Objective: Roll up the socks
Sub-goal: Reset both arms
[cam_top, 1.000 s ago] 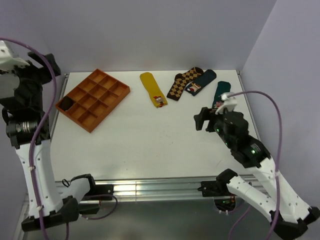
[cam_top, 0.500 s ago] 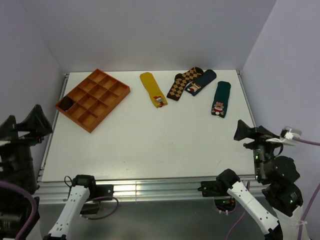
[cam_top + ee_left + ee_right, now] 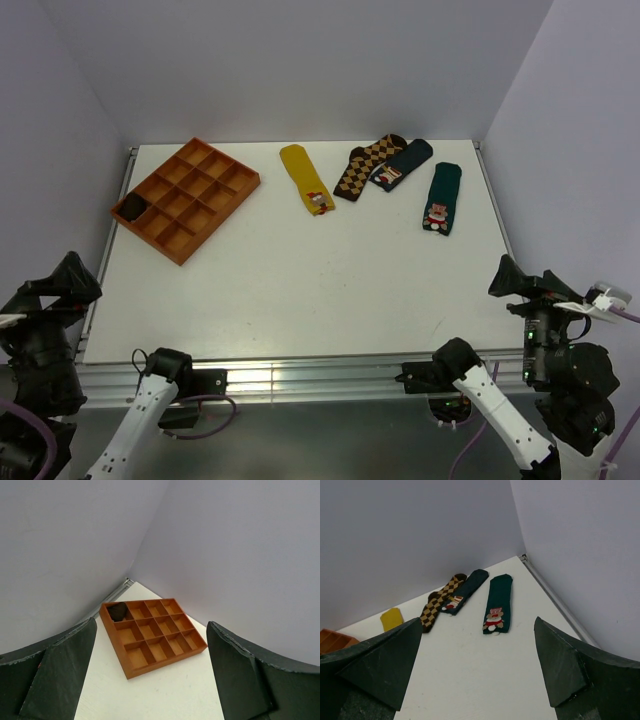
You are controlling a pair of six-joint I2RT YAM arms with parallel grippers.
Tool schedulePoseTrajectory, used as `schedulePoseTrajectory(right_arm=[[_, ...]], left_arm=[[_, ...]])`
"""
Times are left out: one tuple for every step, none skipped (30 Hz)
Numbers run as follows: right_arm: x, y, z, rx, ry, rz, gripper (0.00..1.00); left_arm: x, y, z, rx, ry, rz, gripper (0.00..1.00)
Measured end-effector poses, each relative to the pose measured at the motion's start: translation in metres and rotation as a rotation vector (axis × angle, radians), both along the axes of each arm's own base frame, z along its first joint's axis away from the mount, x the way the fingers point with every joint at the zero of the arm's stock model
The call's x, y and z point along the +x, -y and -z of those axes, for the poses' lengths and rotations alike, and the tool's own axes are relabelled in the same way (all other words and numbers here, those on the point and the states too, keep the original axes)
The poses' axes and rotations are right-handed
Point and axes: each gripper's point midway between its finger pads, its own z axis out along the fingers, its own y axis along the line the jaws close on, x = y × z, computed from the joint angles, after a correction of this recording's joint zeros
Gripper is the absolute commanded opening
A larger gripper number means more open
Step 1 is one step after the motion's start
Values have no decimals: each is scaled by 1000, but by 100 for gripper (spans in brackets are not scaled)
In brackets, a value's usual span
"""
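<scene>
A dark brown bundle (image 3: 131, 206), which looks like a rolled sock, lies in the left corner compartment of the orange tray (image 3: 222, 216). It also shows in the left wrist view (image 3: 118, 611). No pale cuff stripes show on it. My left gripper (image 3: 58, 282) is open and empty, high at the near-left corner, off the table. In the left wrist view (image 3: 151, 626) it faces the tray (image 3: 165, 661). My right gripper (image 3: 517, 280) is open and empty at the near-right edge. In the right wrist view (image 3: 479, 622) it faces the far-right socks.
Along the table's back lie a mustard yellow sock (image 3: 304, 176), a brown-and-tan diamond sock (image 3: 365, 167), a navy sock with a figure (image 3: 400, 165) and a dark green sock with a figure (image 3: 442, 197). The right wrist view shows the green (image 3: 497, 602) and diamond (image 3: 440, 605) socks.
Both arms have pulled back from the table. The right gripper left its place beside the green sock for the near-right edge. The left arm dropped to the near-left corner.
</scene>
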Motion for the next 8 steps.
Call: schedulePoseTrajectory(right_arm=[[-1, 1, 0, -1, 5, 0, 100], [-2, 1, -1, -4, 9, -1, 100], [-3, 2, -2, -7, 14, -1, 100], [-4, 2, -3, -10, 19, -1, 100], [-4, 3, -4, -12, 25, 0, 100], [-4, 3, -5, -15, 28, 0, 100], [-4, 3, -6, -17, 29, 0, 100], [-4, 3, -6, -21, 29, -1, 100]], left_arm=[[-3, -3, 1, -7, 10, -8, 96], [-6, -5, 3, -14, 17, -14, 96], [-7, -6, 5, -19, 20, -17, 96], [-8, -7, 7, -23, 24, -19, 96], [-9, -7, 9, -29, 26, -23, 96], [-9, -8, 11, -31, 25, -26, 96], [-9, -9, 12, -33, 26, -31, 96], [-10, -10, 12, -35, 26, -37, 96]])
